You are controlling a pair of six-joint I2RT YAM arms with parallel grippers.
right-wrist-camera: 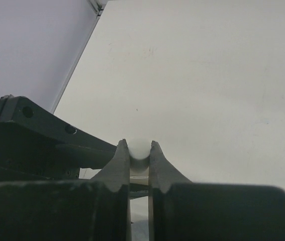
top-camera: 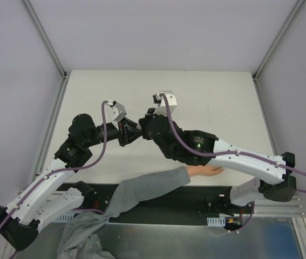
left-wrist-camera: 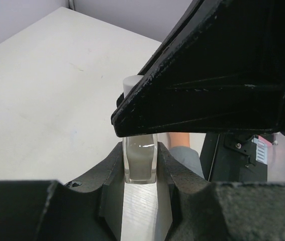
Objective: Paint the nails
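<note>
The white surface (top-camera: 212, 102) lies under both my arms. At its 5 o'clock edge a grey sleeve (top-camera: 147, 189) ends in the peach hand (top-camera: 206, 171). The nails are on it, but too small for me to make out. Near the middle, my left hand (left-wrist-camera: 140, 170) is clenched on a small glass bottle (left-wrist-camera: 140, 155). My right hand (right-wrist-camera: 138, 156) meets it from 3 o'clock and is clamped on the bottle's white cap (right-wrist-camera: 138, 148).
</note>
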